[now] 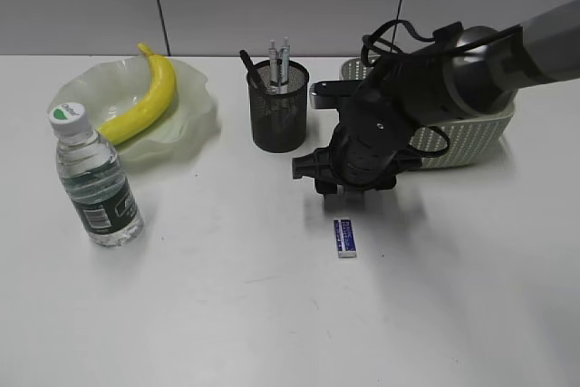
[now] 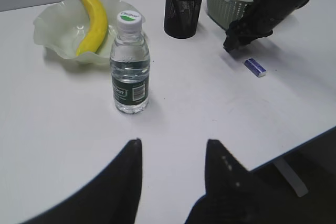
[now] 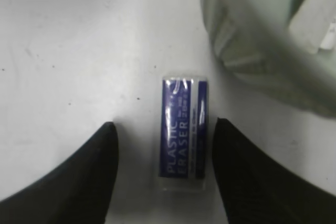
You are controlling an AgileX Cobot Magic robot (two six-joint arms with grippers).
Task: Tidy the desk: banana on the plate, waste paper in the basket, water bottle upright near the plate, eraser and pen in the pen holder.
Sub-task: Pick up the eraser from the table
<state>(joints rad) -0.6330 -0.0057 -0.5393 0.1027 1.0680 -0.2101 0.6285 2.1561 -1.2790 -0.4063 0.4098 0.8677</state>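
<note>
- Far left on the worktop (image 1: 272, 314): plate (image 1: 195, 115), translucent pale green, wavy rim; banana (image 1: 145, 97) lies inside it, curved, one tip rising over the back rim.
- Just in front of the plate: water bottle (image 1: 95, 178), upright, white cap on, dark green label; near the plate, whether it touches the rim I cannot tell.
- Left gripper (image 2: 173, 169): raised well above the worktop, fingers (image 2: 128, 169) spread, nothing between them; the bottle stands well ahead of it.
- Centre back: pen holder (image 1: 278, 111), black mesh, upright, with pens (image 1: 279, 61) standing in it.
- Right of centre: eraser (image 1: 345, 237), blue-and-white sleeve, lying flat on the bare worktop, apart from the holder.
- Right gripper (image 3: 165, 177): hangs just above the worktop, a little behind the eraser, pointing down; fingers (image 3: 89, 177) spread, one on each side of the eraser in its wrist view, gaps showing on both sides, not gripping.
- Right back: basket (image 1: 471, 138), sage green, perforated, largely hidden behind the right arm (image 1: 453, 70). A pale crumpled shape blurs the upper right of the right wrist view; cannot tell what it is.
</note>
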